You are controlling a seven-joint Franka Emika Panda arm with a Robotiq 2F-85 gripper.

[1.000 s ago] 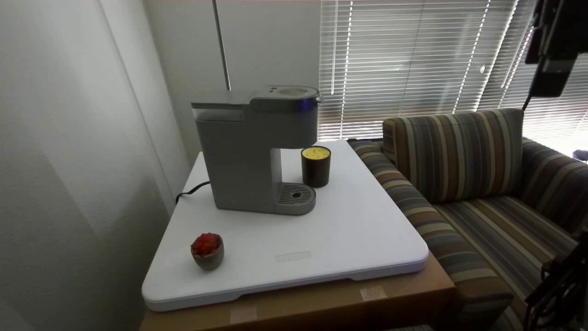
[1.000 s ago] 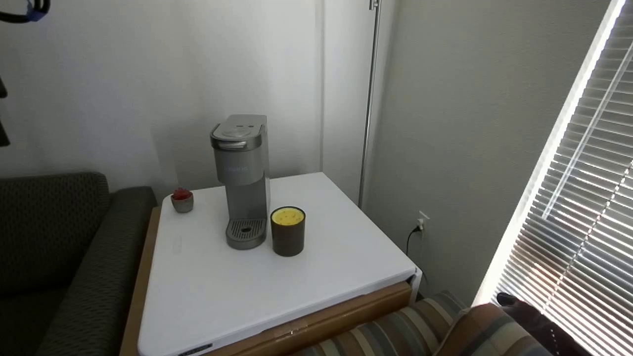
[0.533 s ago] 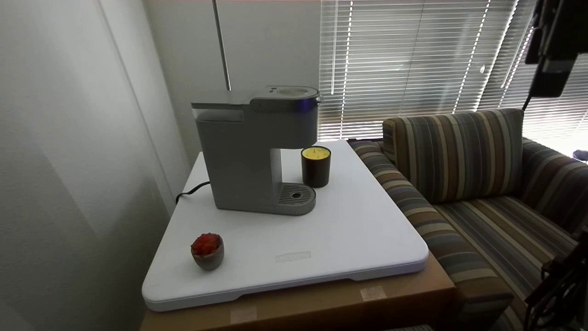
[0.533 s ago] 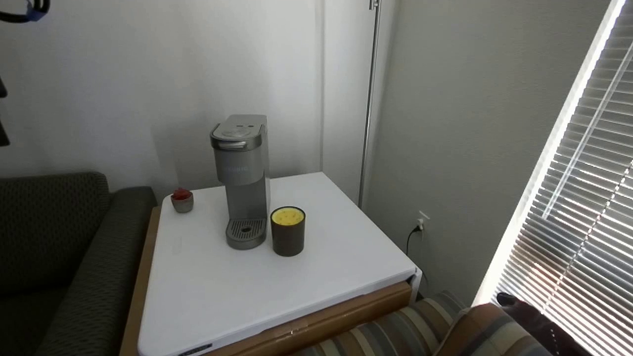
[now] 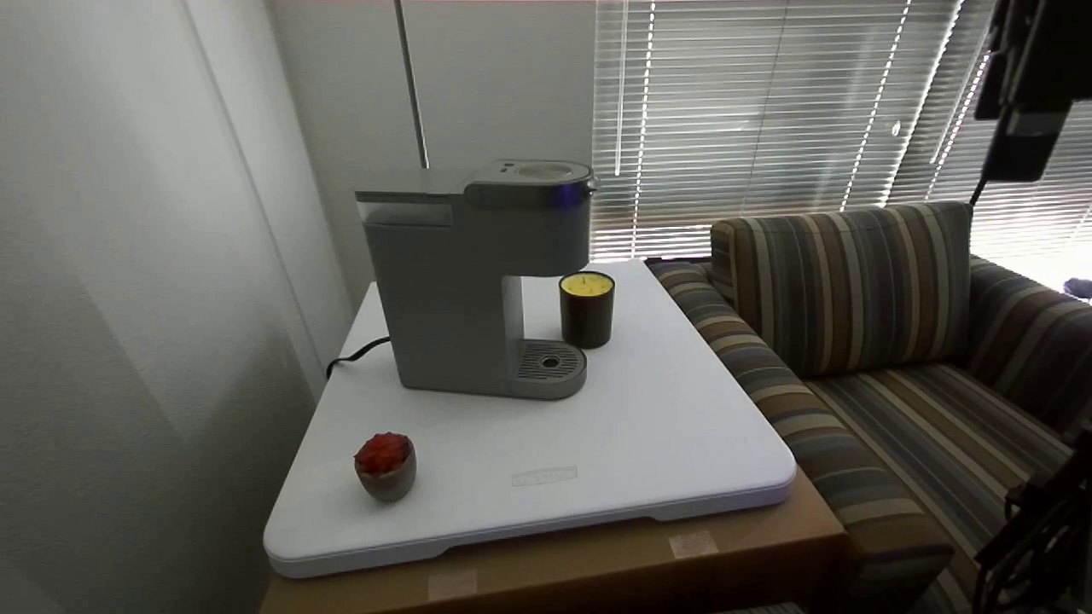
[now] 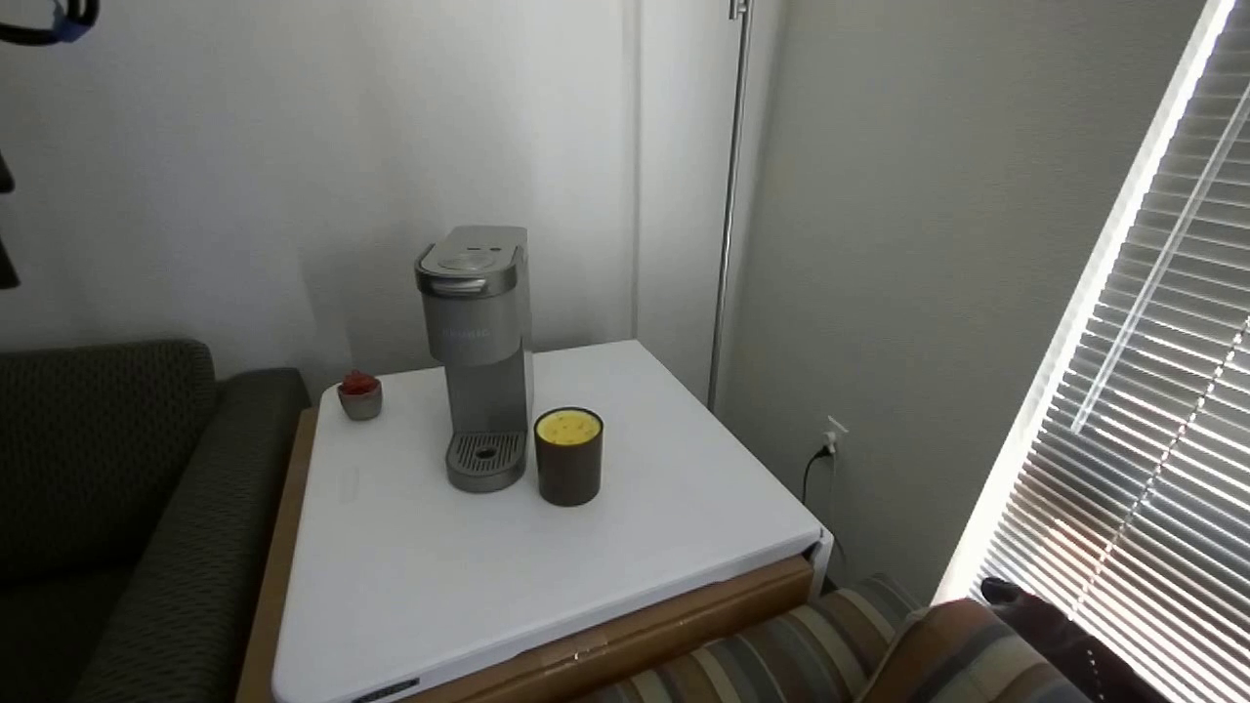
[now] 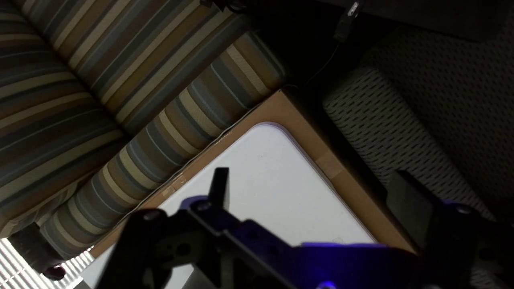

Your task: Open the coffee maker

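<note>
The gripper [image 7: 314, 196] has its fingers [image 7: 409, 206] wide apart. In an exterior view, a dark part of the robot [image 5: 1048, 64] hangs at the upper right edge

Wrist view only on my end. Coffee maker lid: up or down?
Observer: Down. In both exterior views the lid lies flat on top of the coffee maker.
Operator: Anything on it to grab?
Observer: Yes, in an exterior view a silvery handle shows at the front, above the drip base.
Operator: Anything close that I might knock?
Observer: A dark cup, yellow inside, stands upright close beside the drip base.
</note>
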